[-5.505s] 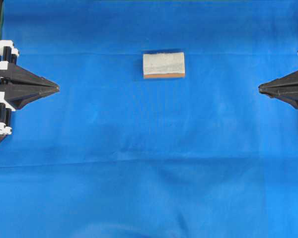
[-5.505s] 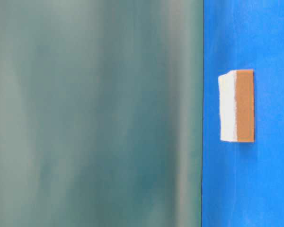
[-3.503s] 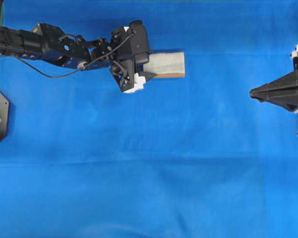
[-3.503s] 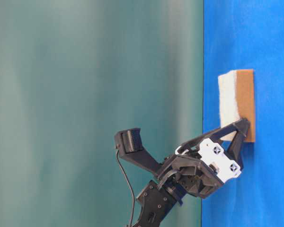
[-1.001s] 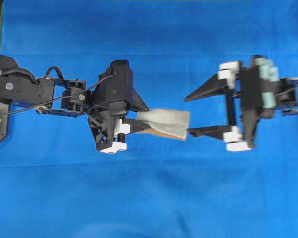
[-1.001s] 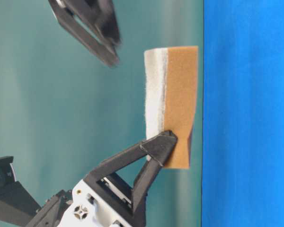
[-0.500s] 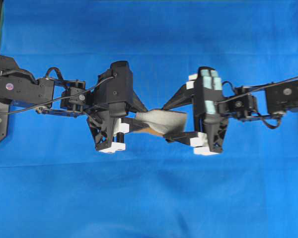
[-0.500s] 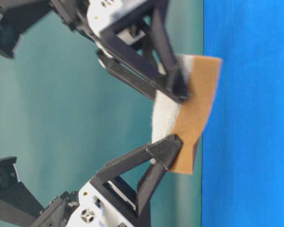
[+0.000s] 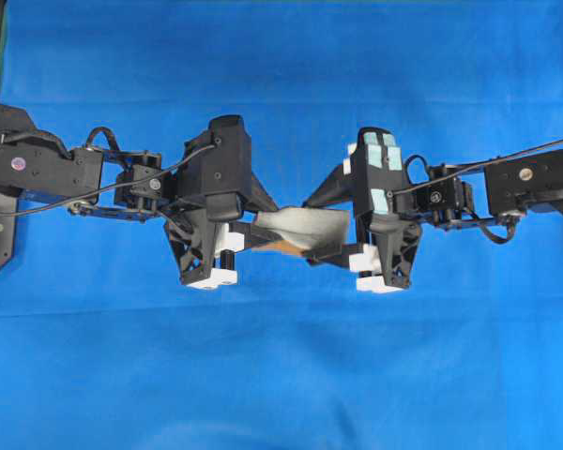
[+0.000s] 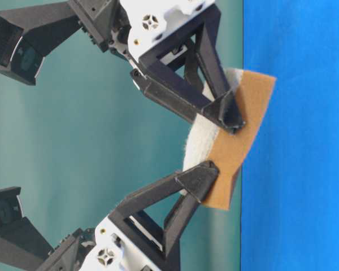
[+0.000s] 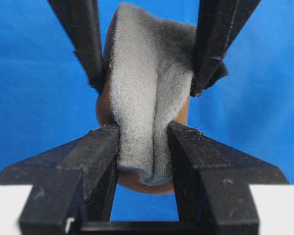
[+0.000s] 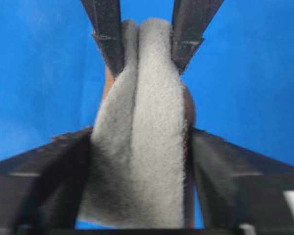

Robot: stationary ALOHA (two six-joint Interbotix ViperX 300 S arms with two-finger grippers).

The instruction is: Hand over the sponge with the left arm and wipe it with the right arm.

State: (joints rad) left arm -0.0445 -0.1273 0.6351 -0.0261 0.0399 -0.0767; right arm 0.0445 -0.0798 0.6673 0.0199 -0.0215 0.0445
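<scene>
Sponge (image 9: 305,230) held above the blue cloth (image 9: 281,375) mid-scene, between 2 grippers. Left gripper (image 9: 263,225) clamps its left end, folding it. Right gripper (image 9: 314,230) fingers touch both sides of the right end, gripping it.

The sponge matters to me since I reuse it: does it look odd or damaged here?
Yes. The sponge, held above the blue cloth between the left claw and right claw, is deformed: the left claw pinches its grey face into a lengthwise fold, and from table level it bows. No tear shows.
</scene>
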